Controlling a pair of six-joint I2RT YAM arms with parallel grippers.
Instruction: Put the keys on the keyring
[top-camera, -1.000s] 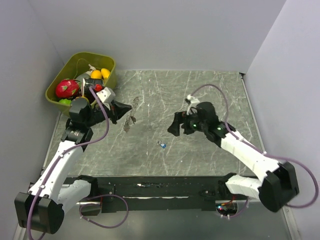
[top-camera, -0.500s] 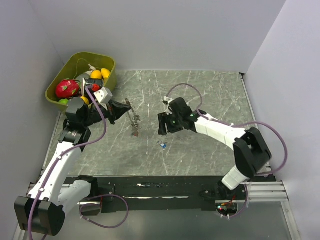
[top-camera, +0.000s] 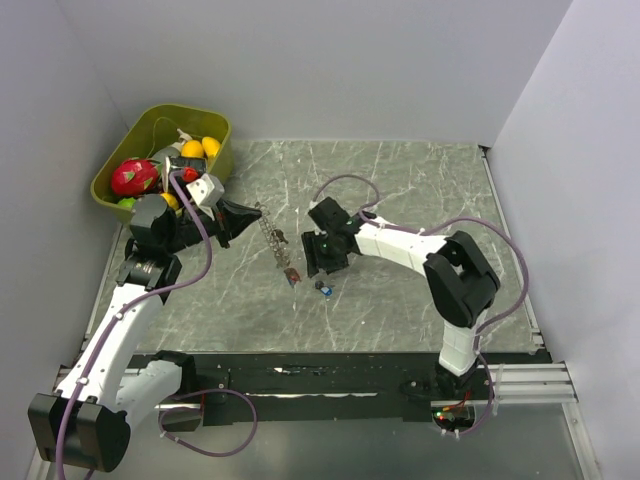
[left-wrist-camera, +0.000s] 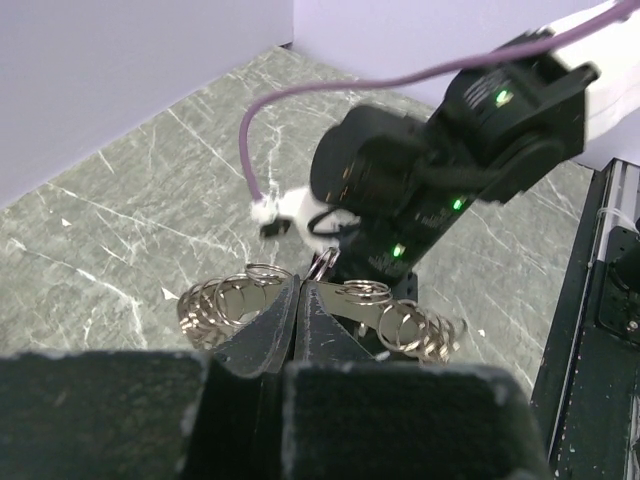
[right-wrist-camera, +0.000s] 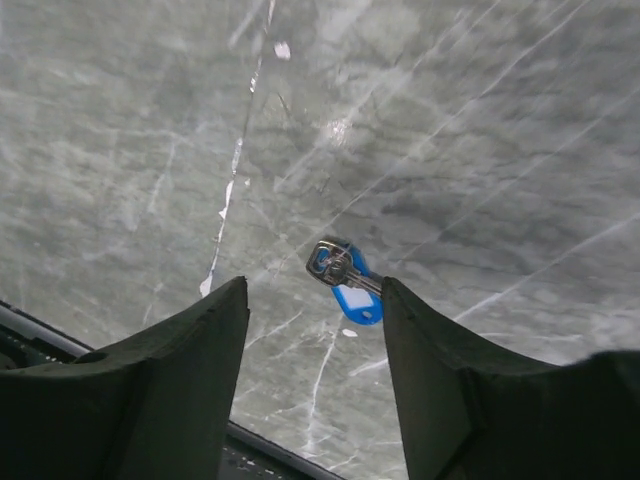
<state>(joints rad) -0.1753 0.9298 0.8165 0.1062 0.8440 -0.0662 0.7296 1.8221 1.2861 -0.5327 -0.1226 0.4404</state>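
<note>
Where the key (right-wrist-camera: 345, 282) lay flat on the table (right-wrist-camera: 480, 120), the right gripper (right-wrist-camera: 315, 297) stood over it, jaws part open, holding nothing. Risk: thin key, so the fingers (right-wrist-camera: 180, 380) could skid it off or pinch only its head. Beyond, left gripper (left-wrist-camera: 298, 290) shut on the keyring (left-wrist-camera: 235, 298), held aloft; a poor grip could let it twist.

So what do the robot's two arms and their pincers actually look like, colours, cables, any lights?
The left arm and the right arm have white shell links with black joints. A thin purple cable loops along each. The left pincer and right pincer are black, two-fingered, with broad matte tapering fingers. Small green lights glow on the right arm's black wrist housing.
</note>
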